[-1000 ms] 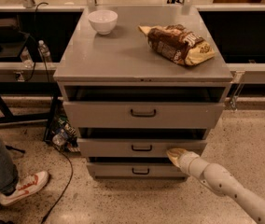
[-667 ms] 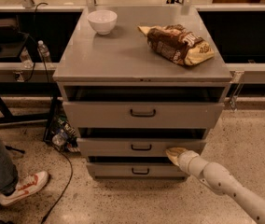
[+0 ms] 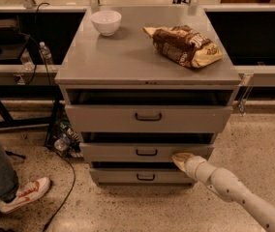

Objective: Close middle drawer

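Observation:
The grey cabinet (image 3: 147,66) has three drawers, all pulled out a little. The middle drawer (image 3: 118,152) is a low flat grey front panel with a small dark bar handle (image 3: 146,152) at its centre. My gripper (image 3: 181,159) comes in from the lower right on a white arm (image 3: 234,192). Its tip rests against the right part of the middle drawer's front, right of the handle. The top drawer (image 3: 147,118) has a taller front. The bottom drawer (image 3: 142,177) sits below, slightly narrower.
A white bowl (image 3: 106,22) and a brown snack bag (image 3: 183,45) lie on the cabinet top. A person's leg and sneaker (image 3: 23,193) are at the lower left. Cables and bottles (image 3: 62,137) lie on the floor left of the cabinet. Dark shelving runs behind.
My gripper has shifted very slightly left along the middle drawer's front. The drawers look the same.

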Controlling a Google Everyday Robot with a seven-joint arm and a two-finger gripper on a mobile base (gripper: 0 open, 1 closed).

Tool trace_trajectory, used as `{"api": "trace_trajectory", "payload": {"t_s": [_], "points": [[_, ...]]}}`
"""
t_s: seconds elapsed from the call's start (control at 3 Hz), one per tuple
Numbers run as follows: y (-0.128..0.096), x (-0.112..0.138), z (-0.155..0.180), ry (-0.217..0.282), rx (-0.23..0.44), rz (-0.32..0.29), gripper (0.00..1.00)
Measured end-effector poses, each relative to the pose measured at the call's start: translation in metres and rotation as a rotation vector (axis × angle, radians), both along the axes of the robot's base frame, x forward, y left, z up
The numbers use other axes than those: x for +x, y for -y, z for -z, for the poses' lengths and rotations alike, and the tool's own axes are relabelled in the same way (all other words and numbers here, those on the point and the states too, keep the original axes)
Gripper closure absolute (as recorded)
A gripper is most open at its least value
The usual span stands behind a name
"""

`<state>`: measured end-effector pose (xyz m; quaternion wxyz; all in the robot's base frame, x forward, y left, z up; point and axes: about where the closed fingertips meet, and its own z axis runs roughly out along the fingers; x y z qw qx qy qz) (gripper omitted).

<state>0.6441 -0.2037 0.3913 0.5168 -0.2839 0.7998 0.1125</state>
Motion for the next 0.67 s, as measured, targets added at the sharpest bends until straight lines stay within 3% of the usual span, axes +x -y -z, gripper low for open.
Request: {"api": "trace_trajectory", "payload": {"t_s": [0.67], "points": [[-0.0003, -0.0004, 0.0000, 0.000, 0.000, 0.000, 1.00]]}}
